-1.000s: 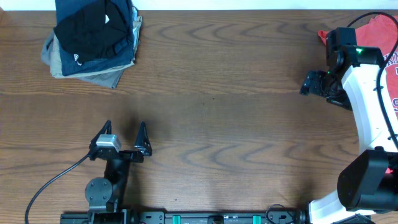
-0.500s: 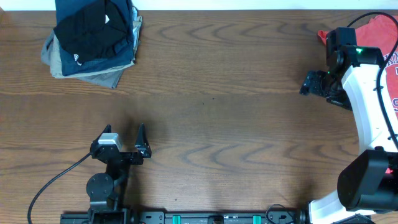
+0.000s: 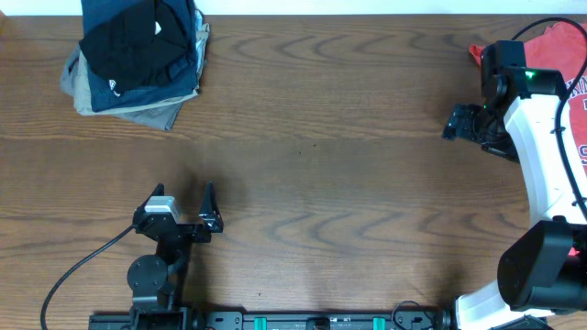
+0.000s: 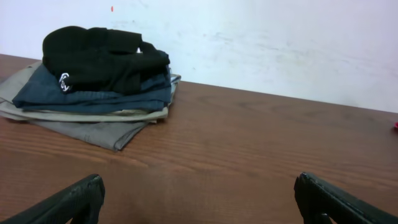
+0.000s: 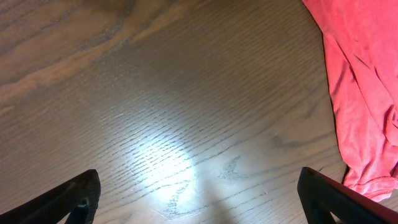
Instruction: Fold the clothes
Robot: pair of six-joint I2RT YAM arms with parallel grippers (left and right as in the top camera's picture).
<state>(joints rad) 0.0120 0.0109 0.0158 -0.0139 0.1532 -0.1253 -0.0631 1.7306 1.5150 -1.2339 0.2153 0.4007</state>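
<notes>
A folded stack of clothes (image 3: 138, 64) lies at the far left corner, a black garment with a small white logo (image 4: 99, 56) on top of blue and grey-beige pieces. A coral-red T-shirt (image 3: 558, 44) lies crumpled at the far right, partly hidden under my right arm; its edge (image 5: 367, 81) shows in the right wrist view. My left gripper (image 3: 183, 190) stands open over bare wood near the front edge, well short of the stack, nothing between its fingers (image 4: 198, 186). Just left of the red shirt, my right gripper (image 3: 453, 122) is open and empty over the table (image 5: 199, 180).
The wooden table (image 3: 321, 165) runs wide between the two arms. A black cable (image 3: 83, 266) trails from the left arm toward the front left. A pale wall (image 4: 280, 43) stands behind the table's far edge.
The left gripper has barely moved. The right arm and the clothes have not moved.
</notes>
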